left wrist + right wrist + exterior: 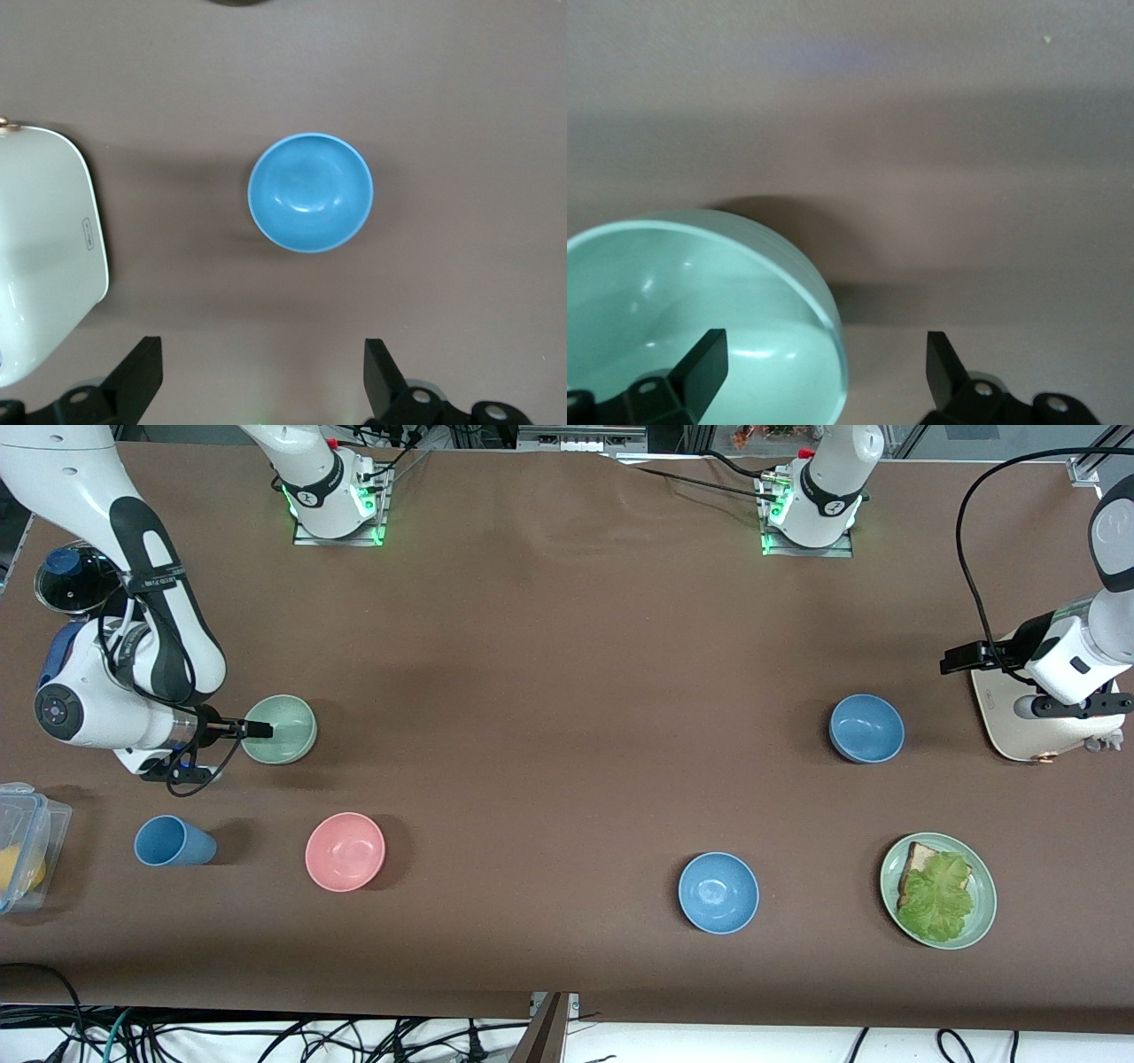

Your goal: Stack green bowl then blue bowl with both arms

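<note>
Nothing is stacked yet. The small, round, pale mint-green glossy bowl (280,729) sits on the brown bench (567,691) toward the right arm's end. The right gripper (260,730) is at its rim, jaws apart, one finger over the inside of the bowl and the other outside the wall in the right wrist view, so a rim grasp looks about to be made but is not closed.

The small, round, mid-blue glossy bowl (866,728) rests untouched toward the left arm's end. The left gripper (261,376) hovers near it, over the edge of a cream-white appliance (1028,722), jaws wide apart and holding nothing. Lifting the green bowl, placing it, then bringing the blue one are all left to do.

A brighter blue bowl (718,892) lies nearer the front camera and could be mistaken for the target. A pink bowl (345,851) and a blue cup (174,841) sit nearer the front camera than the green bowl, well apart from it. A flat green plate with sandwich and lettuce (938,890), a clear plastic container (27,850) and a dark glass lid (75,580) stand at the edges. The bench's middle looks free for stacking.
</note>
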Motion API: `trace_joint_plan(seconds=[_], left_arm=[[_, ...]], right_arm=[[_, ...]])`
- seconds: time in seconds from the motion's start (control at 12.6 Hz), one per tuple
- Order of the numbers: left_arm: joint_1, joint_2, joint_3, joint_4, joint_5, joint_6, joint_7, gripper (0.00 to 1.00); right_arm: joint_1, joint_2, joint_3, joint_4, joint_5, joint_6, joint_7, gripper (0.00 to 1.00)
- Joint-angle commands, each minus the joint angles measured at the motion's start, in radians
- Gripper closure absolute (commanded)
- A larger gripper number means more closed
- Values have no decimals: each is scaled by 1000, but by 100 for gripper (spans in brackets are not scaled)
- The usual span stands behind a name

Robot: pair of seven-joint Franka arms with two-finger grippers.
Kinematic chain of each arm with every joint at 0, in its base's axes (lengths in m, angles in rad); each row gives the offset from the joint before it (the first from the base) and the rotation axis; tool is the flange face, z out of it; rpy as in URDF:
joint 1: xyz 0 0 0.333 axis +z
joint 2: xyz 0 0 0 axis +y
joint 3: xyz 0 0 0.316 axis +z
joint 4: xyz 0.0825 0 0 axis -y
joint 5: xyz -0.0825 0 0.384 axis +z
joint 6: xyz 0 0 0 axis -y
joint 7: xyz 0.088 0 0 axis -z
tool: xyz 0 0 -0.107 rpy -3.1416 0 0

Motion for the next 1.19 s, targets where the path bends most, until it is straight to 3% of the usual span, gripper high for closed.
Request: trace_joint_plan(seconds=[0.0,0.08,0.24,0.32,0.55,0.71,1.11], left_arm=[[22,-22,0,-78,2,92,5,0],[22,-20,0,-105,4,138,3,0],[22,-17,0,-227,4,321,-1,0],[22,-11,0,-289,4,413,-3,0],[23,67,0,-326,2,546,-6,0],[25,138,0,-331,-5,635,-6,0],[37,259,0,-328,-5,758,3,1]], right_arm=[[-21,-44,5,-67,16,46,-61,10],[-28,-44,5,-69,16,45,-64,31],[-31,-42,7,-67,18,37,-65,84],[-31,-41,7,-66,18,30,-64,100],[-31,-33,10,-60,24,22,-64,100],[-25,-33,19,-40,90,19,-61,100],[-21,-41,125,35,173,-72,20,100]])
